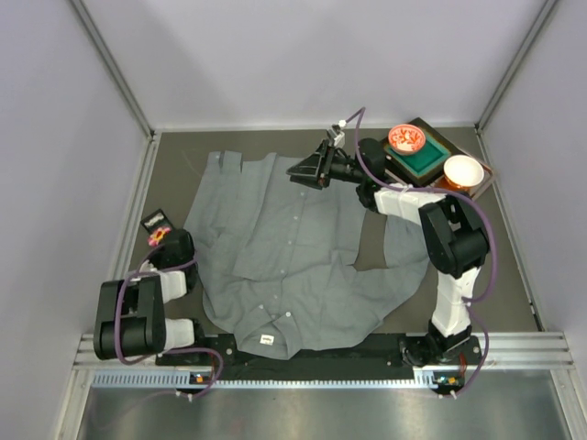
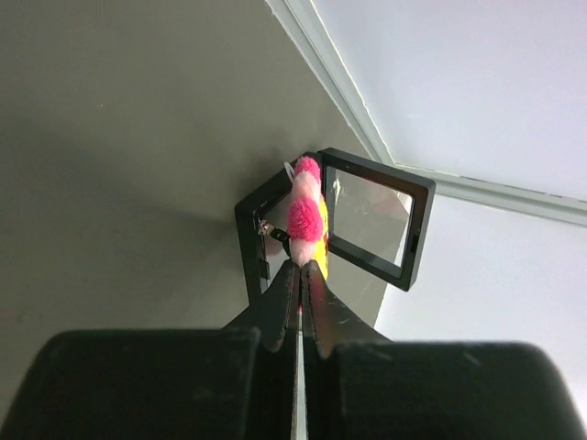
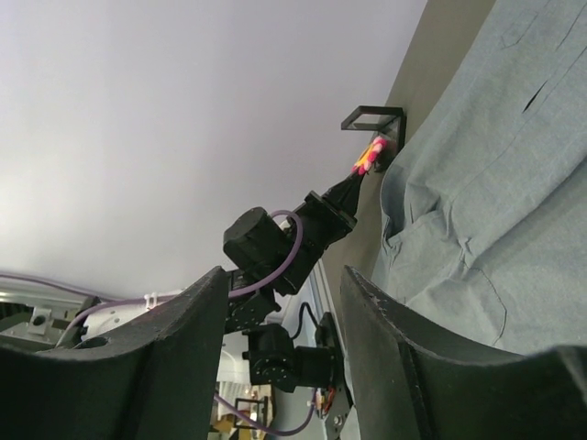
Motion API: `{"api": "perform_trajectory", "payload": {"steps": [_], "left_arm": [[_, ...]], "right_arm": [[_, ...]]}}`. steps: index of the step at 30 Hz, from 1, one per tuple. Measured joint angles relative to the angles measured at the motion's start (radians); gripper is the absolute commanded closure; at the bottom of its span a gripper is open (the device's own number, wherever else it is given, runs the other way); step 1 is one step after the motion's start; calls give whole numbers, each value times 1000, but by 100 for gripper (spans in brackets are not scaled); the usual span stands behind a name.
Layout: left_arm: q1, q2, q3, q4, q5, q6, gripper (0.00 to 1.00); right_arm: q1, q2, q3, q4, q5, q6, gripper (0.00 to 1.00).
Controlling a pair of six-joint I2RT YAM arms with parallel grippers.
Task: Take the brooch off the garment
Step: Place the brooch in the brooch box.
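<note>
- The left claw is pinched fully closed on the brooch; the right claw hangs parted, holding nothing, over the garment's far edge
- garment lies spread on the table, collar toward the arm bases
- open black case stands left of the garment
- brooch, pink and yellow, is off the garment, just before the case

Garment is plain mid grey with small pale buttons; brooch is hot pink and pale pink fluff with a yellow patch. Box has a black frame and a clear panel. Table is matte dark grey-brown, walls pale lilac-white, one bowl red with white patterning, other bowl white, pad green with a dark border.
</note>
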Motion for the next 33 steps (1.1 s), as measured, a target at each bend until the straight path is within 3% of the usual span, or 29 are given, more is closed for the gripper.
{"api": "perform_trajectory", "payload": {"steps": [10, 24, 29, 32, 33], "left_arm": [[35, 102, 28, 104, 68, 68, 100], [87, 152, 58, 131, 124, 109, 99], [89, 172, 67, 140, 149, 114, 88], [89, 186, 69, 153, 177, 112, 77], [89, 187, 69, 154, 188, 109, 67]], "right_arm": [[-6, 0, -1, 3, -3, 4, 48], [-10, 2, -1, 25, -8, 19, 48], [-10, 3, -1, 31, -8, 23, 48], [-11, 11, -1, 43, -10, 27, 48], [-11, 14, -1, 43, -10, 27, 48]]}}
